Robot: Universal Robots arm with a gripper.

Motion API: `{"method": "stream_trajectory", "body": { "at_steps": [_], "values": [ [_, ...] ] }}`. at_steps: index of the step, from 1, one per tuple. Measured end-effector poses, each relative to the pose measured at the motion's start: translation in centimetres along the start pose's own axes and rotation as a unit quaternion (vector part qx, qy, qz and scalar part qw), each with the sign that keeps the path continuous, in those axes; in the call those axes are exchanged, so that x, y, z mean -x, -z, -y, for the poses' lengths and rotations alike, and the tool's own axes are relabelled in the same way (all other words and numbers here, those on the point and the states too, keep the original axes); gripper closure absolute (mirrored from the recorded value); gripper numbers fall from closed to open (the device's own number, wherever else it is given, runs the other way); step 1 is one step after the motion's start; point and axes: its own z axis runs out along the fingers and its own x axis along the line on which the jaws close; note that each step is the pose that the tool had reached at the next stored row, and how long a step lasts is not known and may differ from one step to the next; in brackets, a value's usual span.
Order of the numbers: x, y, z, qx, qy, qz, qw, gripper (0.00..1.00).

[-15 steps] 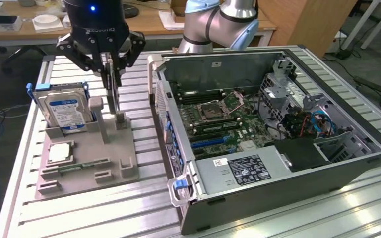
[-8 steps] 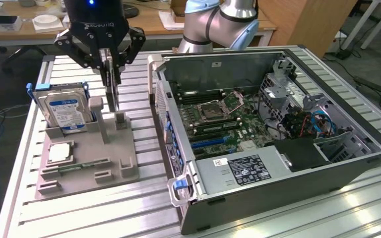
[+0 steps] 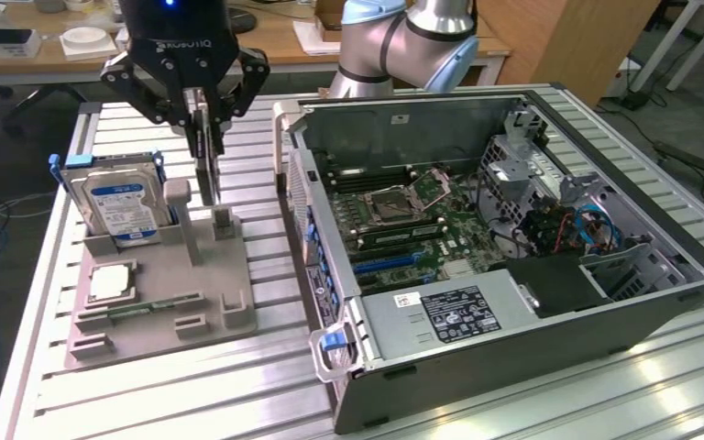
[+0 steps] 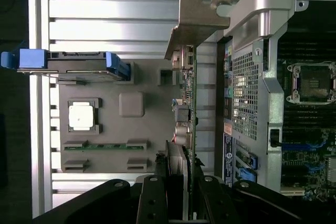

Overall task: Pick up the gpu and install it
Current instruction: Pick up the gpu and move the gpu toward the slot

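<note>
The gpu is a thin dark card seen edge-on, standing upright over the grey holder at the exterior view's left. My gripper comes down from above and is shut on the card's upper edge. The card's lower edge hangs in the air above the holder's slot posts. In the wrist view the gpu runs away from my gripper, with its silver bracket at the far end, beside the case's rear wall.
An open computer case lies to the exterior view's right of the holder, motherboard exposed. The holder also carries a hard drive, a square chip and a green memory stick. Everything rests on a ribbed aluminium table.
</note>
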Motion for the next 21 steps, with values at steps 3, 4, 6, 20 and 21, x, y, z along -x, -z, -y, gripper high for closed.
{"method": "stream_trajectory", "body": {
  "at_steps": [3,4,6,20,21],
  "values": [
    [0.7,-0.03,0.0,0.0001,-0.001,0.0001,1.0,0.73],
    [0.9,-0.04,0.0,0.0001,-0.001,0.0001,1.0,0.73],
    [1.4,-0.05,-0.01,0.0001,-0.001,0.0001,1.0,0.73],
    [4.3,-0.12,-0.04,-0.0002,-0.004,0.0003,1.0,0.73],
    [4.5,-0.11,-0.05,-0.0005,-0.005,0.0003,1.0,0.73]
  ]
}}
